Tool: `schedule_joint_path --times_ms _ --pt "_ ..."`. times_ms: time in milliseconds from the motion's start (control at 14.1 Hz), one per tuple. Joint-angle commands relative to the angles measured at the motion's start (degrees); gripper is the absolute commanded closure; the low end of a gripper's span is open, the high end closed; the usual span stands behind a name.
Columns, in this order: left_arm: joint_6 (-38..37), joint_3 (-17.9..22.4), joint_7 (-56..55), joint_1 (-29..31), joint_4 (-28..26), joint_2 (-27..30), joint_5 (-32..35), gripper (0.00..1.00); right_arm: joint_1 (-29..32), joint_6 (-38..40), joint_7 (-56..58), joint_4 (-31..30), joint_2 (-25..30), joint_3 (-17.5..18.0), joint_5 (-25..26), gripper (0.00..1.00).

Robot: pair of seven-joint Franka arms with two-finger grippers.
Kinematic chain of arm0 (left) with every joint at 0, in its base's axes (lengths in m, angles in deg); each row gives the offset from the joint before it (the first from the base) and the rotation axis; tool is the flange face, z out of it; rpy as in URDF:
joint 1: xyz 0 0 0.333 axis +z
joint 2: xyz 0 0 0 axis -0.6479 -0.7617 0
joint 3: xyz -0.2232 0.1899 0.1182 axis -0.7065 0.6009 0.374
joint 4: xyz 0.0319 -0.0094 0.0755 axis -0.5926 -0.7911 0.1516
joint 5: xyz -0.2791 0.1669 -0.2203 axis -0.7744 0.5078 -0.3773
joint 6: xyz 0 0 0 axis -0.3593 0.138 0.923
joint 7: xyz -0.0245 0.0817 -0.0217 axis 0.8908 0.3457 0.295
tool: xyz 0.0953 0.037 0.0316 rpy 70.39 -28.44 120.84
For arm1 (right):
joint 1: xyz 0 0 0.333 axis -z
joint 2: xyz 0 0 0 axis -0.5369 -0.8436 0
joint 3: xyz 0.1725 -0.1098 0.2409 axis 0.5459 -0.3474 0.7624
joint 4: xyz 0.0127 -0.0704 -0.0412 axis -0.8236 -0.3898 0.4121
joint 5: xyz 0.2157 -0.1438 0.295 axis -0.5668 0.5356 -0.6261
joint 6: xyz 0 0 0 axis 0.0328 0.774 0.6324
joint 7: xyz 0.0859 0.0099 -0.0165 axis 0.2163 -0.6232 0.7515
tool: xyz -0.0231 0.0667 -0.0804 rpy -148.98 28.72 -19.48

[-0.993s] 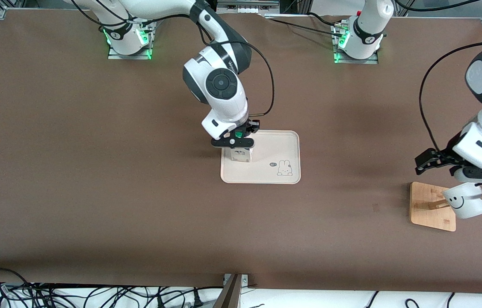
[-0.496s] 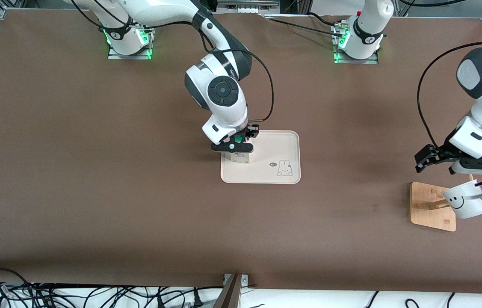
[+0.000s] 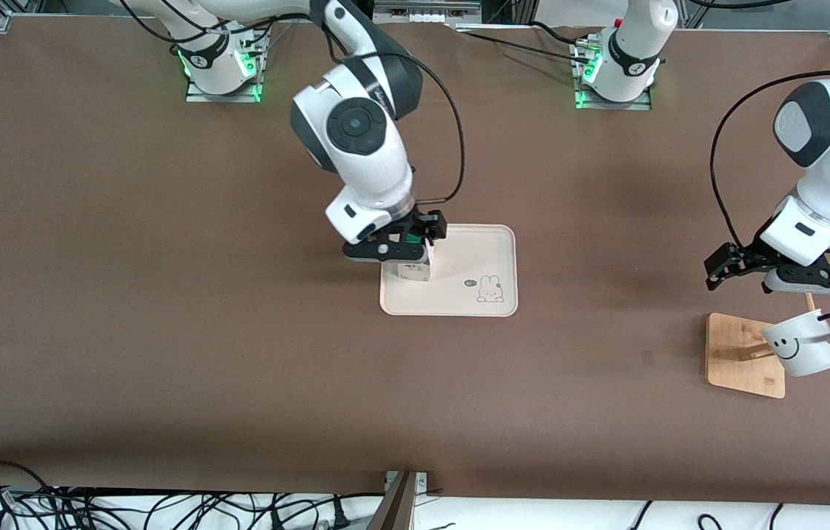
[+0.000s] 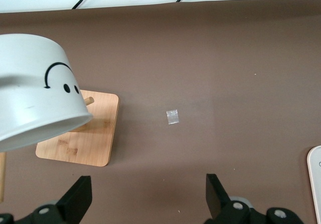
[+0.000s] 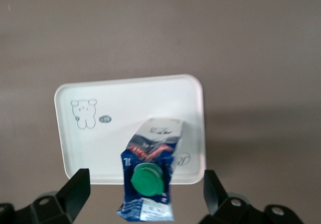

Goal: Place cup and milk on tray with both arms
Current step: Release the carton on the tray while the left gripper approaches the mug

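Right hand (image 3: 391,249) open over milk (image 3: 415,269) on tray (image 3: 473,254) edge; the milk stands upright. Left hand (image 3: 783,274) open, empty above cup (image 3: 801,344).

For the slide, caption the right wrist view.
Right pincer open above the milk, which stands on the tray near its edge.

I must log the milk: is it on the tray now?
Yes: the milk stands upright on the tray, below the open right gripper's fingers.
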Motion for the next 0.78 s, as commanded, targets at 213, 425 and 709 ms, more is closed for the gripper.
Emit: schedule_joint_path --times_ms 213,425,709 --pt "2.03 0.0 0.26 0.66 -3.86 3.7 0.33 0.0 10.24 10.72 8.79 -0.95 9.92 -2.22 0.12 0.0" --pt "16.93 0.0 0.25 0.66 -8.85 4.75 0.33 0.0 24.63 15.3 17.05 -5.86 16.67 6.29 0.55 0.0" --pt "35.32 0.09 0.17 0.92 -15.63 5.54 0.33 0.0 30.38 15.4 26.28 -19.03 28.18 6.66 5.1 0.0"
